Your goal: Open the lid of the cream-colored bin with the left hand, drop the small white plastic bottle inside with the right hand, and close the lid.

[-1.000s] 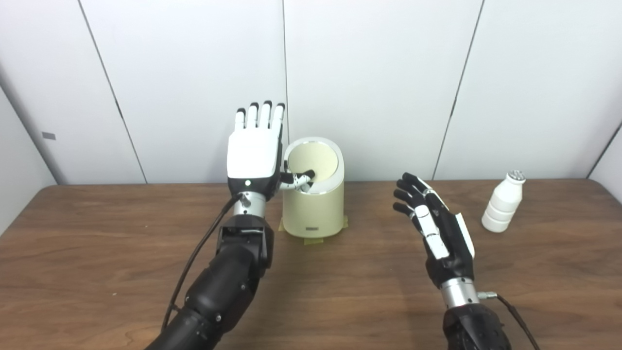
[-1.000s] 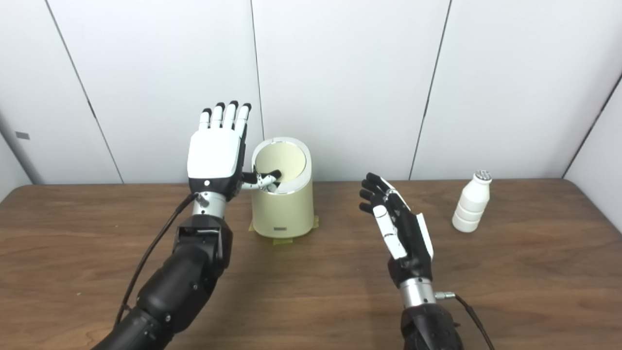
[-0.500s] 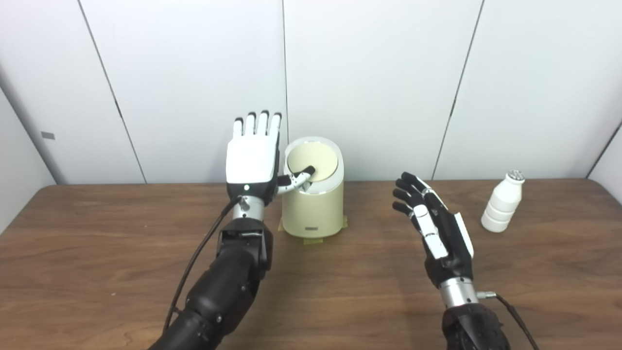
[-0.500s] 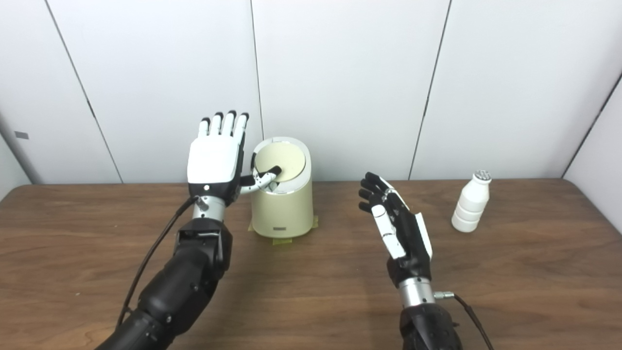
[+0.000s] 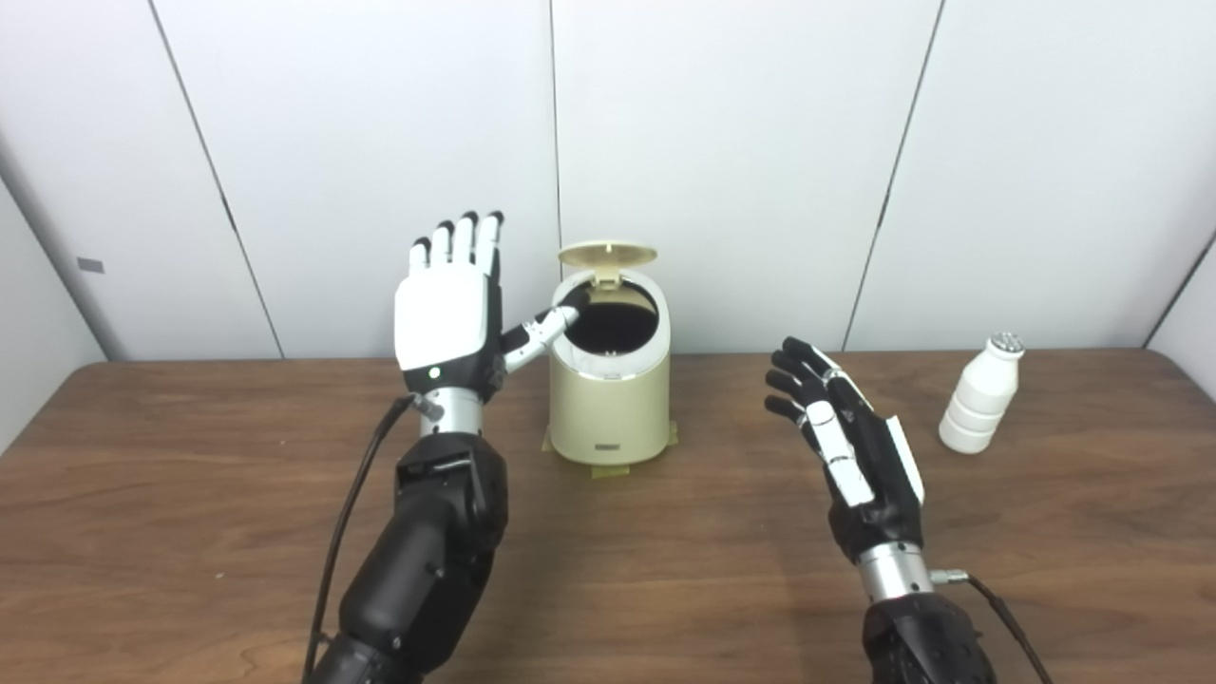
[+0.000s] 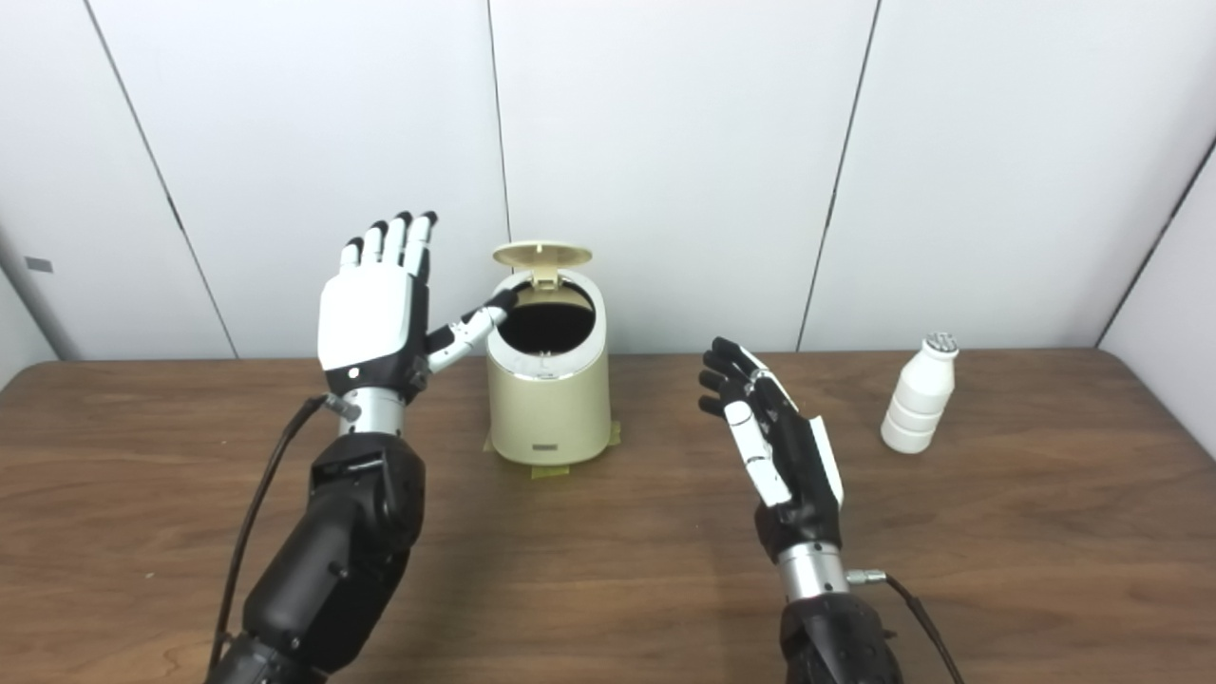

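The cream-colored bin [image 5: 609, 408] stands at the back middle of the table. Its round lid [image 5: 607, 255] is tipped up above the rim, and the dark inside shows. My left hand [image 5: 448, 313] is raised just left of the bin, fingers spread upward, open, with its thumb reaching to the rim at the left of the opening. The small white plastic bottle [image 5: 981, 397] stands upright at the far right. My right hand [image 5: 845, 442] hovers open between bin and bottle, holding nothing, well short of the bottle.
Yellow tape [image 5: 608, 466] shows under the bin's base. A white panelled wall [image 5: 741, 142] rises right behind the brown wooden table [image 5: 665, 570]. A cable [image 5: 997, 608] trails from the right wrist.
The bin's lid has sprung up from flat to open. My left hand has shifted left and its thumb has come off the lid to the rim. The right hand has not moved.
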`<move>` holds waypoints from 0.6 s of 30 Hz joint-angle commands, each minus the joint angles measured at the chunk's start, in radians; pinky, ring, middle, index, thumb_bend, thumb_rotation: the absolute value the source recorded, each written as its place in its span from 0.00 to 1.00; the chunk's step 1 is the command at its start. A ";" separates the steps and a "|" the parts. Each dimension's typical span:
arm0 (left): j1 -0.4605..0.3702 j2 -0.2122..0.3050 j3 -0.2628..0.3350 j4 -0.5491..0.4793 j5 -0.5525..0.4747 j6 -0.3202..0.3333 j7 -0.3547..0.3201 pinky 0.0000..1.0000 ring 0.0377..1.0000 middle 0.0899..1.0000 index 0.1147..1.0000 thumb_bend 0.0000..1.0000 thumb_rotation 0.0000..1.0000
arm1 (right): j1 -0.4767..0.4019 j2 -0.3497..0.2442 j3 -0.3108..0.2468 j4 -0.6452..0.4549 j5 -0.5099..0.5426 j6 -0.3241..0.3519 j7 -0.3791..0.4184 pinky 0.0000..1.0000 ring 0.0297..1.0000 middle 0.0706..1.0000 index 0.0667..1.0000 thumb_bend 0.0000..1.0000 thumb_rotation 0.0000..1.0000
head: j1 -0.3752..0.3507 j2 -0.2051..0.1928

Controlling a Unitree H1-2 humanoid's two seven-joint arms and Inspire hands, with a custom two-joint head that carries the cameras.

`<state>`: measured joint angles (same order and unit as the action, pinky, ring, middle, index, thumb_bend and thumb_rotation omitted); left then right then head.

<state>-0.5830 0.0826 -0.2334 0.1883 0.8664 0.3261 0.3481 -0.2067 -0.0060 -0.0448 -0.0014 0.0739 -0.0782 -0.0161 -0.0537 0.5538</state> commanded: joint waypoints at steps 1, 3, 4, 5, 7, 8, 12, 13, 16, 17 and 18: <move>-0.035 -0.011 0.046 -0.062 -0.071 -0.090 0.069 1.00 1.00 1.00 1.00 0.58 1.00 | -0.042 0.001 0.002 -0.027 0.004 -0.020 0.007 0.77 0.81 0.82 0.81 0.18 0.69 | -0.001 0.001; -0.021 -0.021 0.084 -0.095 -0.134 -0.142 0.088 1.00 1.00 1.00 1.00 0.56 1.00 | -0.042 0.000 0.002 -0.024 0.004 -0.023 0.008 0.77 0.82 0.82 0.81 0.19 0.69 | 0.002 0.002; -0.011 -0.026 0.106 -0.120 -0.185 -0.184 0.088 1.00 1.00 1.00 1.00 0.51 1.00 | -0.043 -0.001 0.002 -0.023 0.004 -0.024 0.008 0.77 0.82 0.82 0.81 0.19 0.69 | 0.002 0.002; -0.005 -0.029 0.119 -0.134 -0.217 -0.213 0.085 1.00 1.00 1.00 0.98 0.43 1.00 | -0.043 -0.001 0.002 -0.022 0.004 -0.025 0.008 0.77 0.81 0.82 0.81 0.19 0.69 | 0.002 0.002; 0.031 -0.038 0.153 -0.199 -0.323 -0.264 0.045 0.99 1.00 0.99 0.97 0.36 1.00 | -0.043 -0.002 0.002 -0.022 0.002 -0.030 0.009 0.77 0.81 0.82 0.81 0.19 0.69 | 0.002 0.002; 0.044 -0.041 0.163 -0.219 -0.355 -0.281 0.032 0.94 0.98 0.96 0.95 0.31 1.00 | -0.042 -0.002 0.003 -0.022 0.001 -0.031 0.008 0.77 0.81 0.82 0.81 0.19 0.70 | 0.002 0.002; 0.114 -0.051 0.195 -0.269 -0.539 -0.411 -0.025 0.87 0.93 0.93 0.92 0.23 1.00 | -0.045 -0.003 -0.001 -0.023 0.009 -0.021 0.009 0.77 0.82 0.82 0.81 0.18 0.70 | 0.004 -0.003; 0.128 -0.050 0.200 -0.280 -0.572 -0.426 -0.042 0.86 0.93 0.92 0.91 0.22 1.00 | -0.045 -0.002 -0.002 -0.022 0.011 -0.021 0.008 0.77 0.82 0.82 0.81 0.18 0.70 | 0.003 -0.003; 0.185 -0.055 0.221 -0.319 -0.669 -0.446 -0.087 0.88 0.93 0.93 0.91 0.22 1.00 | -0.045 -0.003 -0.004 -0.021 0.007 -0.025 0.003 0.76 0.81 0.81 0.81 0.18 0.69 | 0.006 -0.002; 0.203 -0.057 0.228 -0.328 -0.691 -0.451 -0.097 0.88 0.92 0.92 0.91 0.22 1.00 | -0.045 -0.003 -0.005 -0.020 0.006 -0.026 0.002 0.76 0.81 0.81 0.80 0.18 0.68 | 0.005 -0.002; 0.220 -0.057 0.234 -0.334 -0.711 -0.456 -0.108 0.88 0.92 0.92 0.91 0.22 1.00 | -0.046 -0.004 -0.006 -0.020 0.005 -0.027 0.001 0.76 0.81 0.81 0.80 0.18 0.68 | 0.004 -0.002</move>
<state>-0.3339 0.0282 -0.0077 -0.1042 0.1798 -0.0854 0.2552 -0.2085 -0.0077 -0.0492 0.0041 0.0786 -0.0789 -0.0166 -0.0491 0.5507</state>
